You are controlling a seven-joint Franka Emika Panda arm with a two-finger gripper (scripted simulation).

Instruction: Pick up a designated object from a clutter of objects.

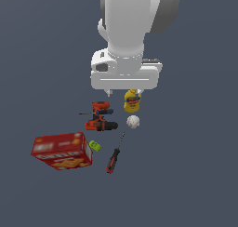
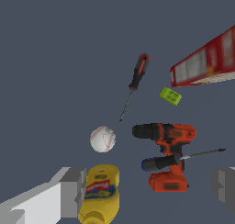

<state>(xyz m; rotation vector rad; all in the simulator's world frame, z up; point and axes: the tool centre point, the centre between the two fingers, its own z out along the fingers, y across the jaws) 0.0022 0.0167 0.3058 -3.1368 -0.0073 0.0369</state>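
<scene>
Overhead, the gripper (image 2: 147,191) hangs spread wide, holding nothing. Below lie the cracker box (image 1: 62,150), drill (image 1: 100,119), mustard bottle (image 1: 132,101) and baseball (image 1: 133,122). Alone, the screwdriver (image 1: 115,155) lies flat, just beside the green block (image 1: 95,145).

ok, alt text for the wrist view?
An open claw hangs over a cluttered dark surface, holding nothing. Below lie a red-and-black screwdriver, baseball, red-black drill, mustard bottle, green block and red cracker box.

Screwdriver (image 2: 136,77) lies apart from baseball (image 2: 103,139) and drill (image 2: 166,150)
</scene>
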